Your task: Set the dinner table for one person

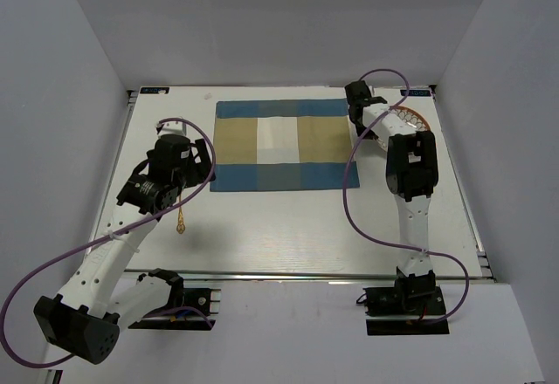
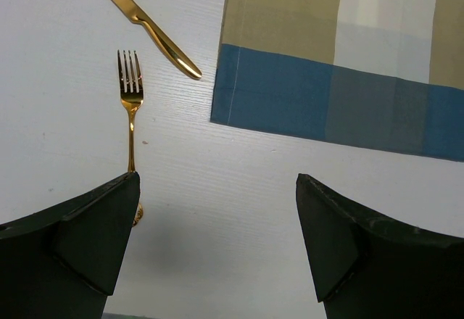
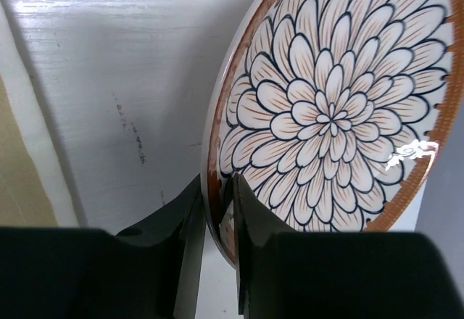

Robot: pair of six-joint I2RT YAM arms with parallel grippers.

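White grained table (image 1: 297, 227), striped placemat (image 1: 279, 144) by far edge, my right claw (image 3: 217, 197) clamped on plate (image 3: 333, 116), left claw (image 2: 217, 181) apart.

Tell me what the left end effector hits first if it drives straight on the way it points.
Probably the bare dinner table, just short of the placemat's blue edge and right of the fork; depth is unclear.

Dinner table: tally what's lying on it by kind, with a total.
Forks: 1, gold fork
Knives: 1, gold knife
Plates: 1, flower-patterned plate
Placemats: 1, striped placemat
Total on the dinner table: 4
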